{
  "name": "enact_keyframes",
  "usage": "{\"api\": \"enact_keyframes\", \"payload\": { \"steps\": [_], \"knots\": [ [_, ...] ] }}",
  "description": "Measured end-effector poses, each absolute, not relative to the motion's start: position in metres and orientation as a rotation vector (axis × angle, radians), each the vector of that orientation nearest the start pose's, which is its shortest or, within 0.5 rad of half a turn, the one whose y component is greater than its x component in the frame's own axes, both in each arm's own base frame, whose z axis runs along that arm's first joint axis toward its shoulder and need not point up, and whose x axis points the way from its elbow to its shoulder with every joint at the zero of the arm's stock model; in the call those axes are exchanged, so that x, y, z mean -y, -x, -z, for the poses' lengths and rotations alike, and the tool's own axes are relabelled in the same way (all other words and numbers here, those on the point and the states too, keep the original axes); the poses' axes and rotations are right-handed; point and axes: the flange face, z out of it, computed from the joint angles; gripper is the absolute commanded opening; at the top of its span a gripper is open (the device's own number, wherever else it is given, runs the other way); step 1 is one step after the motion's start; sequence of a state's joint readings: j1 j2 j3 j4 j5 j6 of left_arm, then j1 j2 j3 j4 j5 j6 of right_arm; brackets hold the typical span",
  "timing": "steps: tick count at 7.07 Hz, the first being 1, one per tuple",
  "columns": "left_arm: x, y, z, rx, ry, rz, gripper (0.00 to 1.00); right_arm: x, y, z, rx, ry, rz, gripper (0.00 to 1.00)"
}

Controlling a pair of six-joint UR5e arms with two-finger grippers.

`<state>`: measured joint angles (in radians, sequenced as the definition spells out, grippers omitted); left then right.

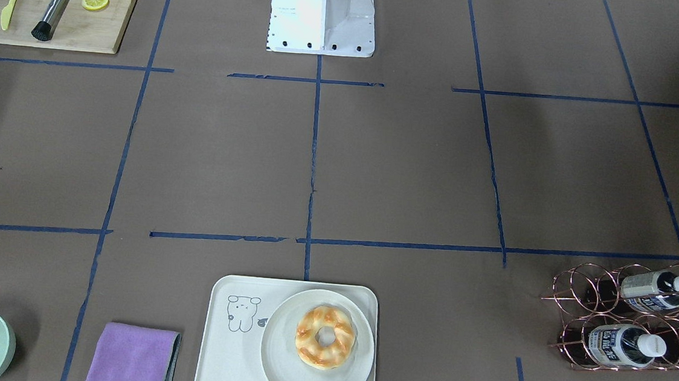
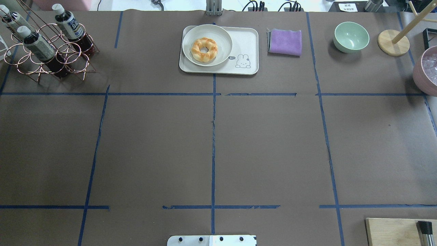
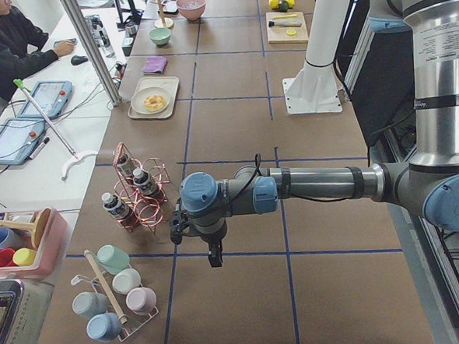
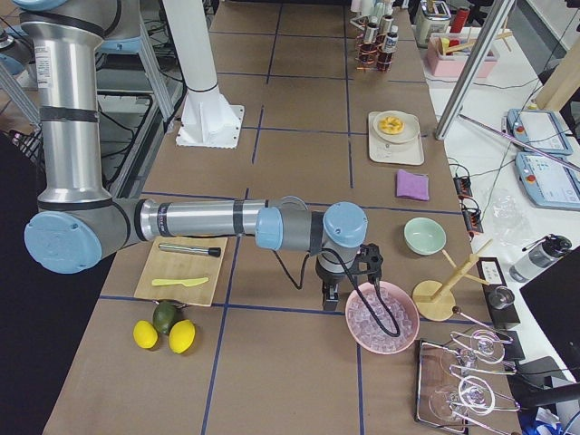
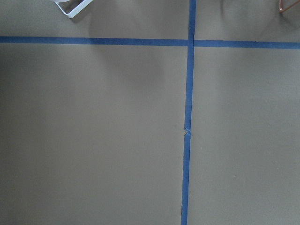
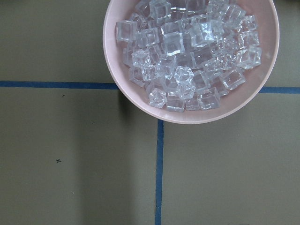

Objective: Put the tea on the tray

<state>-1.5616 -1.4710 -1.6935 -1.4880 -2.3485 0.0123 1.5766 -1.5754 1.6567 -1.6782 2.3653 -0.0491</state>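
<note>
At the counter's (image 2: 153, 143) far left corner, a copper wire rack (image 2: 70, 51) carries three matching bottles (image 2: 70, 25). Each stands upright in its rings with the white cap uppermost. The tea (image 2: 38, 46) closest to the robot looks like the easiest one to take.

It is probably light but not trivial, since it is full of liquid. The thin plastic is smooth and would dent under a hard squeeze. The best hold is likely across the labelled upper body just under the cap, because the rings surround the lower half. It would need to be lifted straight up, and being round it could roll if it is laid down.

The left hand (image 3: 213, 257) hangs over bare counter near the rack. It is open.

At the middle of the far edge lies the one tray (image 2: 252, 51), well apart from the rack. It carries one round plate (image 2: 227, 34) and one bread ring (image 2: 204, 49). The dog-drawing end of the tray is bare.

To the right of the tray are one purple cloth (image 2: 285, 41) and one green bowl (image 2: 351, 37).

At the far right, the right hand (image 4: 329, 297) hangs beside one pink bowl (image 6: 201, 117) of ice. It is open too.
</note>
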Motion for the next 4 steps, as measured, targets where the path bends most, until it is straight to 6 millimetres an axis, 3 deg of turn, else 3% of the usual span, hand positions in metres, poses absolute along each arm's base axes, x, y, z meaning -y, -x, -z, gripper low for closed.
{"api": "enact_keyframes", "payload": {
  "steps": [4],
  "knots": [
    [0.4503, 0.0588, -0.6474, -0.778, 0.044, -0.003, 1.0, 0.4893, -0.0646, -0.6244, 0.795, -0.004, 0.034, 1.0]
  ]
}}
